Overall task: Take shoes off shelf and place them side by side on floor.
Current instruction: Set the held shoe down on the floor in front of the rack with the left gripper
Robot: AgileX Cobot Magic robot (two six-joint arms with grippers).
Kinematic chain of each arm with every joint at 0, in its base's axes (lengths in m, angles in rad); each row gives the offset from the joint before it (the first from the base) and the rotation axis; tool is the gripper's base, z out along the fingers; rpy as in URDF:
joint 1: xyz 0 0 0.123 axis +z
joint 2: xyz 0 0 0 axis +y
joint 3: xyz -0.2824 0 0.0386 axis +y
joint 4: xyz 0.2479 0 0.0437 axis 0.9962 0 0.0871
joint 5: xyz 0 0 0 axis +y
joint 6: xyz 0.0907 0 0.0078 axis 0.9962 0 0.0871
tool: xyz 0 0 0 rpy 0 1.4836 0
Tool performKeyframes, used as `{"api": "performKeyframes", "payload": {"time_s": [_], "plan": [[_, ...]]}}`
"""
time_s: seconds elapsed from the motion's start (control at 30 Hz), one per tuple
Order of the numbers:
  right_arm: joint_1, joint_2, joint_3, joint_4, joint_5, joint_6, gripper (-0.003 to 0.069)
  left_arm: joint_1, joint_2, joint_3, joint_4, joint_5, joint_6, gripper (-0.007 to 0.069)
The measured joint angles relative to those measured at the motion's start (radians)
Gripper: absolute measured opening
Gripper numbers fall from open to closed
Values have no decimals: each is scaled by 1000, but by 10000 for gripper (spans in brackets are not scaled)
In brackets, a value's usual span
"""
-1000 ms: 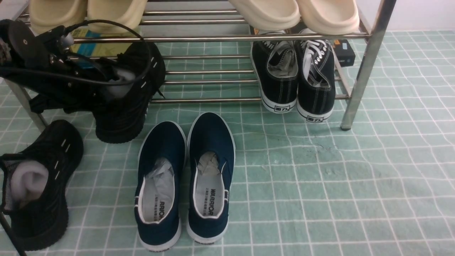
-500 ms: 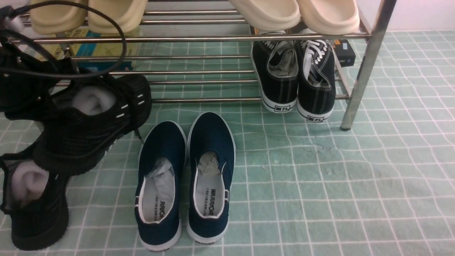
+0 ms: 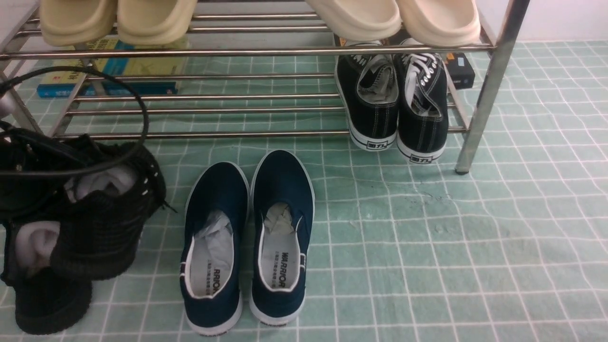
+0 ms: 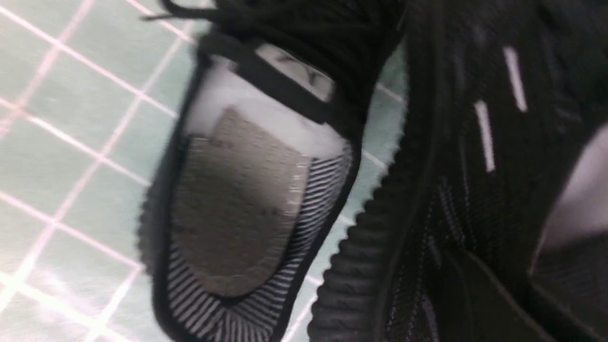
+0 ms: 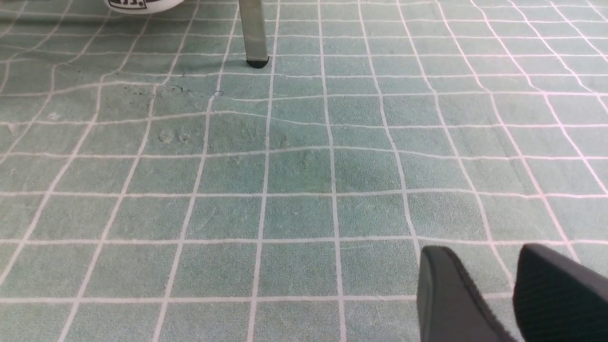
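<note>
At far left, held shoe hides L fingers; other shoe half-covered

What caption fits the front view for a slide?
Held black knit sneaker tilts over its mate on the green floor, beside navy slip-ons, off the chrome shelf.

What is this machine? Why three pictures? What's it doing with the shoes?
It is a robot with two arms ending in grippers, like pinching fingers. The wide picture looks forward from between the arms; the other two are from wrist cameras. On the mint-green gridded floor stand a pair of navy slip-on shoes with white soles and one black knit sneaker stuffed with white foam. The left gripper is shut on the second black knit sneaker, right by its twin. The right gripper is open, holding nothing. The chrome shoe rack carries black canvas lace-ups and cream slippers.
</note>
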State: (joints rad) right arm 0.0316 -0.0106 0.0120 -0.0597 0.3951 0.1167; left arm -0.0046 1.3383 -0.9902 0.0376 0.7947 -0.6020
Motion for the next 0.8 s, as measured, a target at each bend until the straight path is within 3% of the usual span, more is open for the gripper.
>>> {"api": "performKeyframes", "payload": {"time_s": [0.4,0.63,0.8], "plan": [[0,0,0,0,0,0,237,-1,81,12,-21,-62,30,17],[0,0,0,0,0,0,237,-1,134,12,-104,-66,171,44],[0,0,0,0,0,0,237,-1,149,12,-140,-70,247,116]]}}
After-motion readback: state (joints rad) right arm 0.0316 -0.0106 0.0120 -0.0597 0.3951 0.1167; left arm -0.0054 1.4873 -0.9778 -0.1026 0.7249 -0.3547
